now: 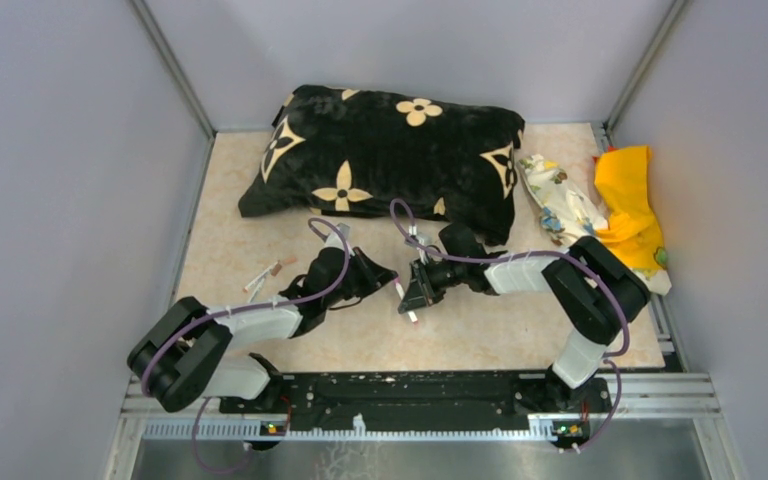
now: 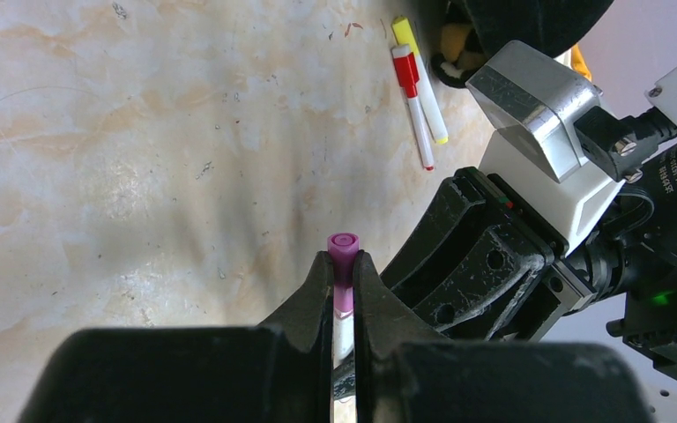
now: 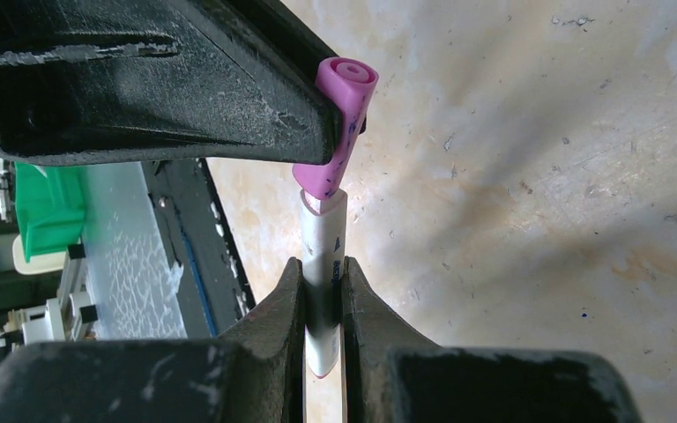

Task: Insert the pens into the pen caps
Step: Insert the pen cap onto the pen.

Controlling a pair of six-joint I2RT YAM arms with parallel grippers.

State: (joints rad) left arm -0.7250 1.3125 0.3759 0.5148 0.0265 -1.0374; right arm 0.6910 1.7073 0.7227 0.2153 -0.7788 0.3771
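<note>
- In front of the cushion (image 1: 385, 160), the left gripper (image 2: 344, 261) is clamped on the pink cap (image 3: 339, 123).
- The right gripper (image 3: 322, 278) is clamped on a white pen (image 3: 324, 247), whose tip sits in that cap.
- Nearer the cushion, a red-capped pen (image 2: 414, 110) and a yellow-capped pen (image 2: 427, 92) lie side by side.

The beige, marbled worktop (image 1: 520, 330) is carrying a black cushion (image 1: 385, 160) with cream flowers, lying along its far edge. A patterned cloth (image 1: 560, 200) and a yellow cloth (image 1: 630, 205) are lying at the far right (touching each other). A red-capped pen (image 2: 405, 72) and a yellow-capped pen (image 2: 405, 37) are resting side by side near the cushion, and other loose pens (image 1: 265, 276) are lying on the left side
</note>
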